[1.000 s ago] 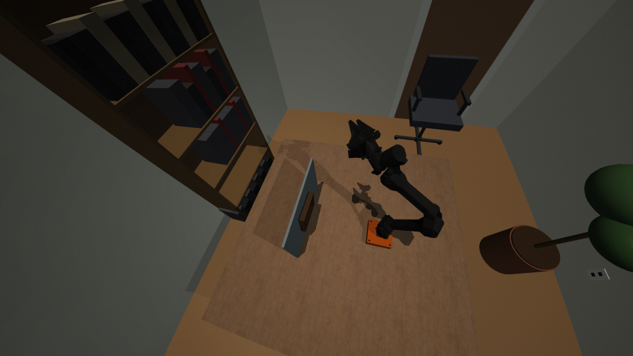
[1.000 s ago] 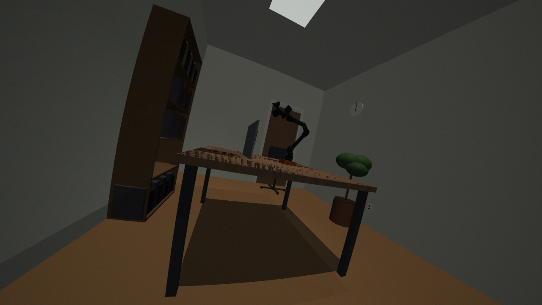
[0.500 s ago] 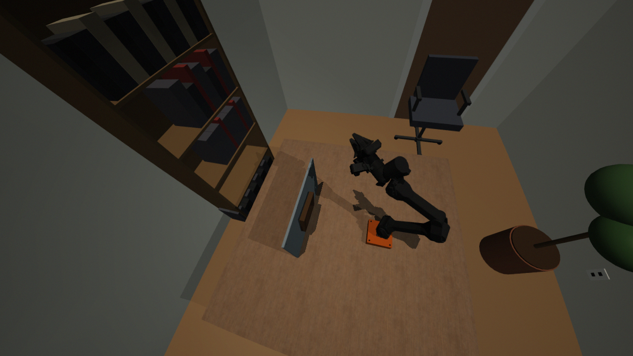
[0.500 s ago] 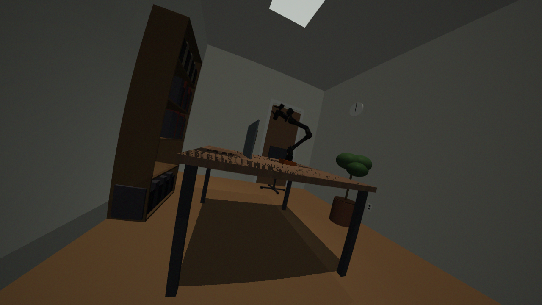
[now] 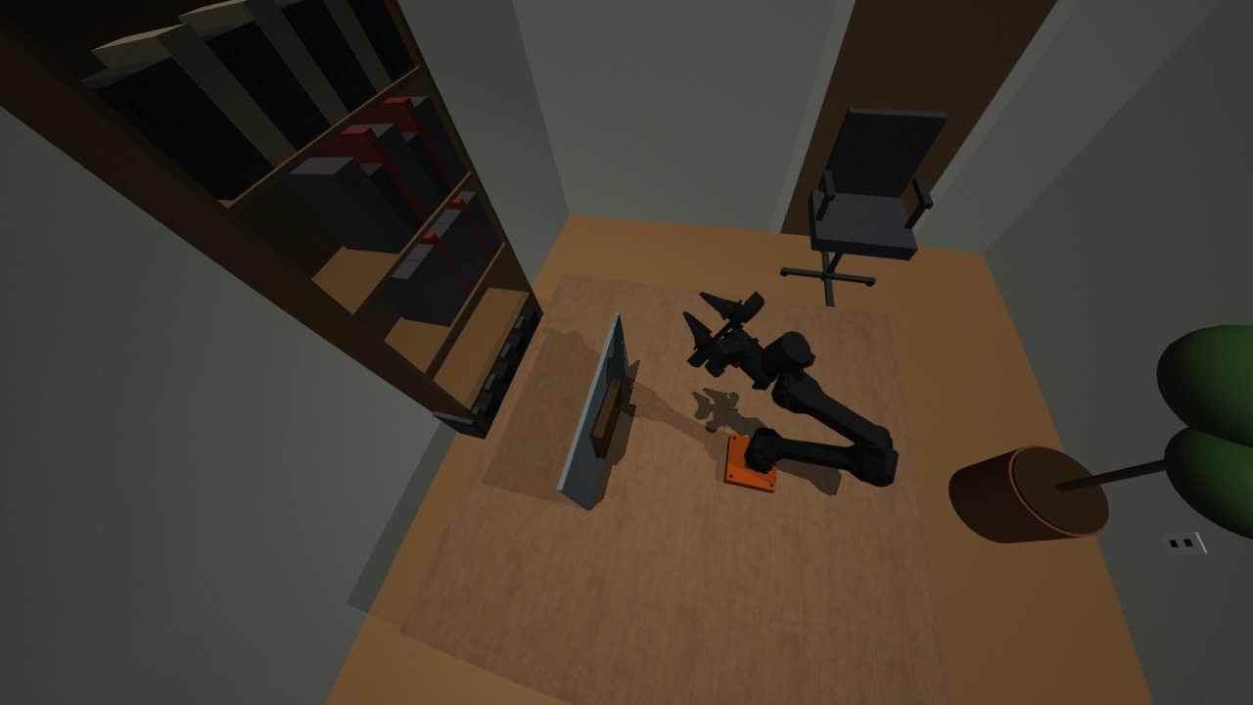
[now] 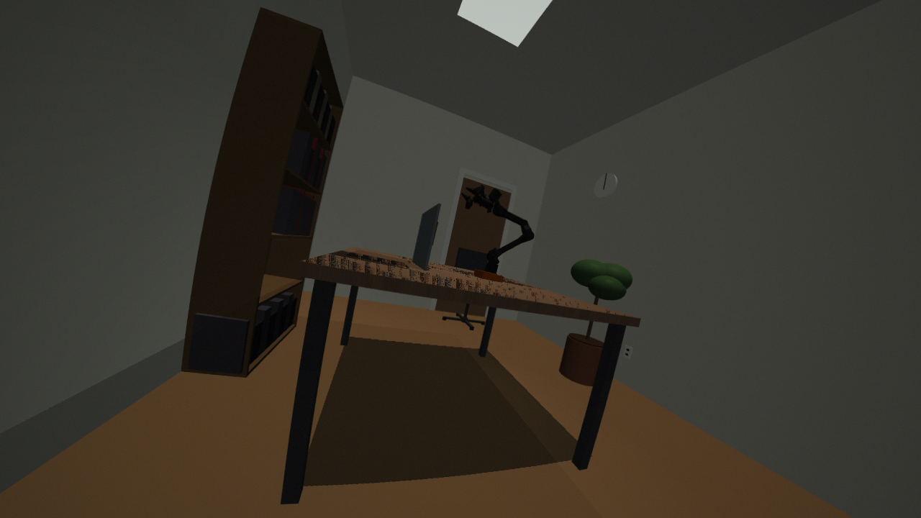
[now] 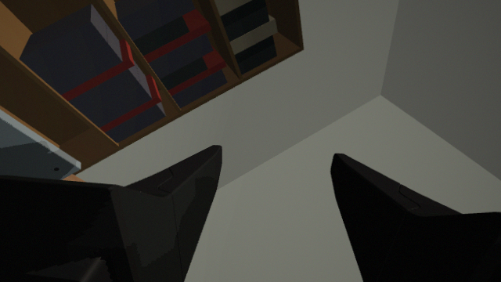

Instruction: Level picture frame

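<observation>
The brown picture frame (image 5: 606, 422) is on the side of the upright blue-grey panel (image 5: 579, 473) (image 6: 423, 239) (image 7: 23, 150) that faces the arm. It is seen steeply from above, so its tilt cannot be told. The screw and the notched strip are hidden. In the wrist view only a corner of the panel shows at the left, and no picture frame is seen. My gripper (image 5: 693, 304) (image 6: 464, 191) (image 7: 276, 158) is open and empty, with its fingers partly spread. It is raised above the table, apart from the picture frame and the panel, toward the chair side.
The arm stands on an orange base plate (image 5: 738, 473) on the wooden table (image 5: 701, 595) (image 6: 547, 306). A tall bookshelf (image 5: 411, 351) (image 6: 234, 193) (image 7: 94, 135) is beyond the panel. An office chair (image 5: 862, 223) and a potted plant (image 5: 990, 503) (image 6: 579, 357) are beyond the table edges.
</observation>
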You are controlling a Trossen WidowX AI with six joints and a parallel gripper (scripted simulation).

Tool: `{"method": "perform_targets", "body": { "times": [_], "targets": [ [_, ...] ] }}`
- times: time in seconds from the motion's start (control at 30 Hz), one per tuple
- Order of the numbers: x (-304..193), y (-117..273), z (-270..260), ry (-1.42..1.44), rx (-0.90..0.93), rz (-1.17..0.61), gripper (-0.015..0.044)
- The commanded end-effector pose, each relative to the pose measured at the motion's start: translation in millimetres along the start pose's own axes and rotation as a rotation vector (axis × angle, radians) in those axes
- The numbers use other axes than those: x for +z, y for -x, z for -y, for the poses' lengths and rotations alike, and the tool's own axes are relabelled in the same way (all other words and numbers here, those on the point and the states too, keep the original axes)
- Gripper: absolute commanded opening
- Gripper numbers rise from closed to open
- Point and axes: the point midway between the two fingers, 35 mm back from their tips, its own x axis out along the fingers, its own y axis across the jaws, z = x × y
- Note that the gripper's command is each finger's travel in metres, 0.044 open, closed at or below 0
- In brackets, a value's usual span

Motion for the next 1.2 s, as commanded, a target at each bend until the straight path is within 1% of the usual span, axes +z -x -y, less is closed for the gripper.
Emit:
{"method": "perform_targets", "body": {
  "times": [0.0,0.33,0.63,0.9,1.17],
  "targets": [
    [2.0,39.8,-63.9,-0.783,0.194,0.017,0.026],
    [0.1,64.3,-99.1,-1.26,0.305,-0.044,0.026],
    [-2.3,86.8,-131.3,-1.689,0.402,-0.144,0.026],
    [-4.9,106.6,-160.6,-2.063,0.477,-0.278,0.026],
    [-8.0,126.1,-190.5,-2.424,0.53,-0.46,0.026]
  ]
}}
